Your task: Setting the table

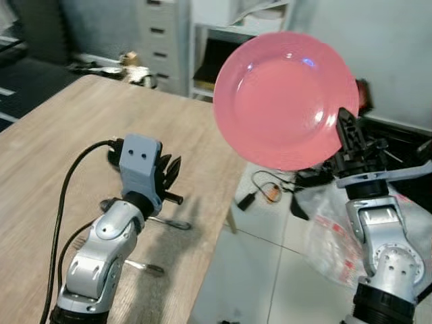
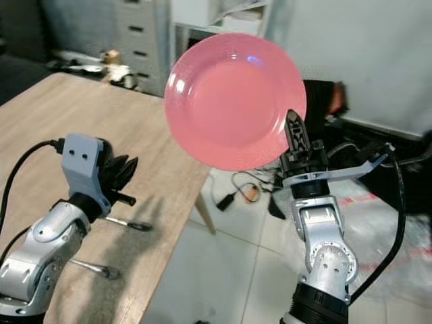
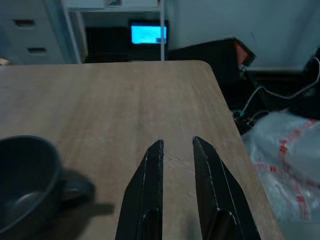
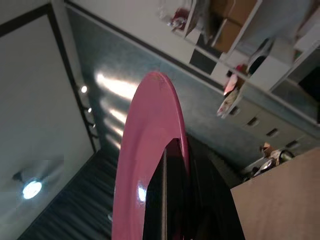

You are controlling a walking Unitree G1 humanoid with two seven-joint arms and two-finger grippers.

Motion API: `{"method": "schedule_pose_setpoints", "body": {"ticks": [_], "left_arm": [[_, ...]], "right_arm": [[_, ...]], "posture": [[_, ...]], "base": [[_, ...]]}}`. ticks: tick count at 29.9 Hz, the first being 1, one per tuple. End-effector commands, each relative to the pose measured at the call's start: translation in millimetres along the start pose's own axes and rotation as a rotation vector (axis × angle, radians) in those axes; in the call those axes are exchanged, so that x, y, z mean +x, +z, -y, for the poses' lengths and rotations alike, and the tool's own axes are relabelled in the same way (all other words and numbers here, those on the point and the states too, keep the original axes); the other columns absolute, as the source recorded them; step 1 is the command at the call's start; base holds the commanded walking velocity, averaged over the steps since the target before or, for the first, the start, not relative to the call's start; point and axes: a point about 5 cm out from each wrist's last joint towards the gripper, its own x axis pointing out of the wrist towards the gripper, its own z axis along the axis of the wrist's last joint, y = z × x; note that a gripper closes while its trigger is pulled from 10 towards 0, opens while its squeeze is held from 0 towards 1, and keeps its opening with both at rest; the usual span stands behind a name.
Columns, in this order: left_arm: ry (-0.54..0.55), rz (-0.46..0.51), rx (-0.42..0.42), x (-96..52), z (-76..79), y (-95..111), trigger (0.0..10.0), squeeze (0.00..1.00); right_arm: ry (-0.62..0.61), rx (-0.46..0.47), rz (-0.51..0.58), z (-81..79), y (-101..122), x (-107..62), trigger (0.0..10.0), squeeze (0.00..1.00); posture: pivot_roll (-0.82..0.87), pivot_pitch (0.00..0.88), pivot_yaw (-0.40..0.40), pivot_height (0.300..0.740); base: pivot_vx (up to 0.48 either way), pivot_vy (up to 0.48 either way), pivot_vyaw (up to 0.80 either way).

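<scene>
Two grippers up. R gripper (image 2: pixel 295 135) pinching pink plate (image 2: pixel 233 101) by lower rim, held upright in air past wooden table (image 1: pixel 81 135) edge, over tiled floor (image 1: pixel 250 270). L gripper (image 3: pixel 176 145) low over tabletop, fingers slightly apart, holding nothing; dark mug (image 3: pixel 25 185) just beside. Cutlery (image 2: pixel 128 224) on table by L arm.

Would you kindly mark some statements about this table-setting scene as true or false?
1. The right gripper holds the round pink plate by its rim. True.
2. The pink plate lies flat on the wooden table. False: it is held upright in the air, beside the table.
3. A dark mug stands on the table near the left gripper. True.
4. The left gripper grips a fork. False: its jaws are slightly apart, holding nothing.
</scene>
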Motion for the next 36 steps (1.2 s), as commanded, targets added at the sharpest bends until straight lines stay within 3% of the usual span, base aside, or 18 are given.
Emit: {"method": "schedule_pose_setpoints", "body": {"ticks": [1,36], "left_arm": [[-0.003,-0.013,-0.001,0.0,0.9,-3.8,10.0,0.00],[-0.009,-0.011,-0.010,1.0,4.4,-5.5,10.0,0.00]], "right_arm": [[0.007,0.001,0.004,0.1,1.5,-2.2,10.0,0.00],[0.010,-0.011,-0.016,-6.6,-2.4,-1.4,10.0,0.00]], "posture": [[0.02,0.046,0.085,0.740],[0.01,0.064,0.083,0.740]], "base": [[0.000,0.000,-0.80],[0.000,0.000,-0.80]]}}
